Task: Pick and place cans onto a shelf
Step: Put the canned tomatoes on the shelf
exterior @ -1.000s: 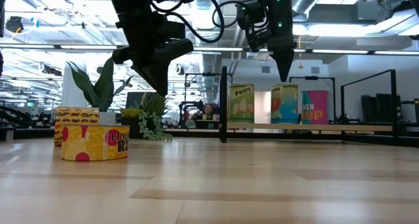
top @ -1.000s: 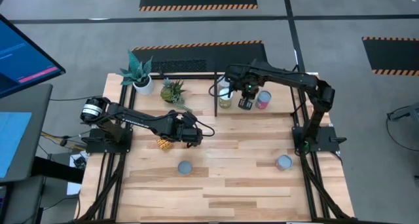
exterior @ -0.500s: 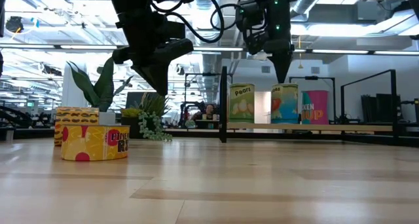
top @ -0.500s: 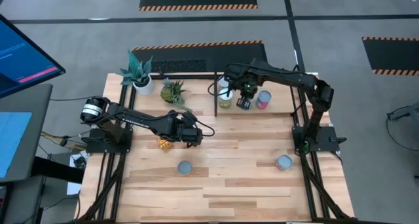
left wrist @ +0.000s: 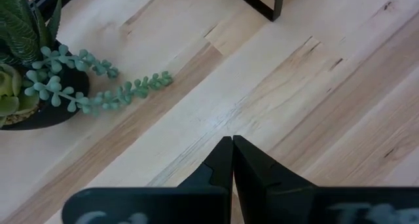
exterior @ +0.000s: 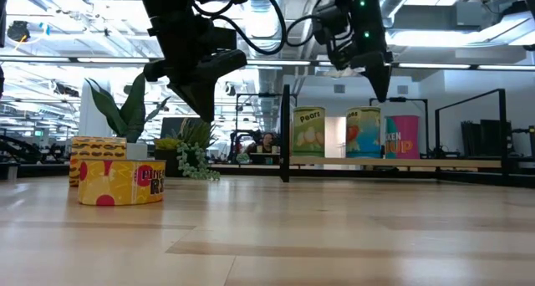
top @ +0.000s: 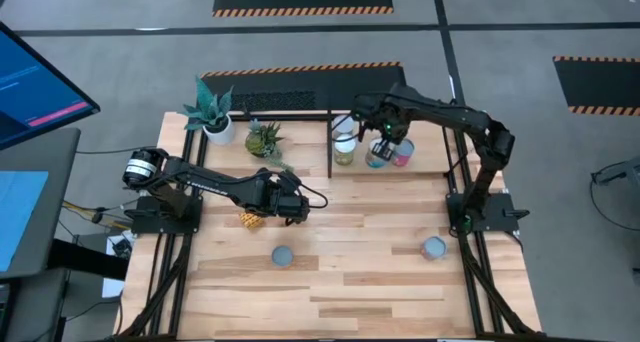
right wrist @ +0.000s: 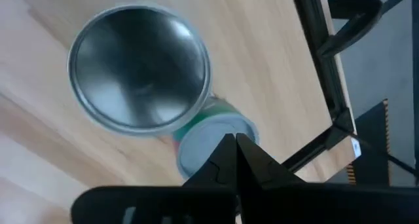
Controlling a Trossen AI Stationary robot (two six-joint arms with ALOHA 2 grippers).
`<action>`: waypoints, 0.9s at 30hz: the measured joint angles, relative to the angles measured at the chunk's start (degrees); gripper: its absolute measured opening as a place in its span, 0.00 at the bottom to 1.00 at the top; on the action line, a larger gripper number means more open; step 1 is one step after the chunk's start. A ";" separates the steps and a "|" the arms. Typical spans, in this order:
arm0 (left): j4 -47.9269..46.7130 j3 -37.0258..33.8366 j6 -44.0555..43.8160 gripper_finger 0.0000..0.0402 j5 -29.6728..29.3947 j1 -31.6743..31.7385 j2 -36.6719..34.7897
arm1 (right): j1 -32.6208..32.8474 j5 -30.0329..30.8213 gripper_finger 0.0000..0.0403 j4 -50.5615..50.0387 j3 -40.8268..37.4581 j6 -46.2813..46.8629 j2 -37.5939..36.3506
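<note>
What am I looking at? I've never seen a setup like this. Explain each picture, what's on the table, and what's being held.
This is a robot with two dark arms working at a wood table. One picture looks straight down from above. One looks level across the table top. Two come from cameras on the arms' wrists.

At the back stands a black-framed shelf holding four cans: a yellow-green can with another can behind it, a blue can and a pink can. The right gripper hovers above them, shut and empty. The left gripper, also shut and empty, hangs mid-table beside a yellow can.

Nearer the front stand a loose can on the left arm's side and a loose can on the right arm's side. Two potted plants stand at the back.
</note>
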 joint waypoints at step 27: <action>0.09 0.00 0.26 0.00 -0.50 0.25 0.02 | 1.62 -7.60 0.02 25.27 -25.75 5.80 -19.79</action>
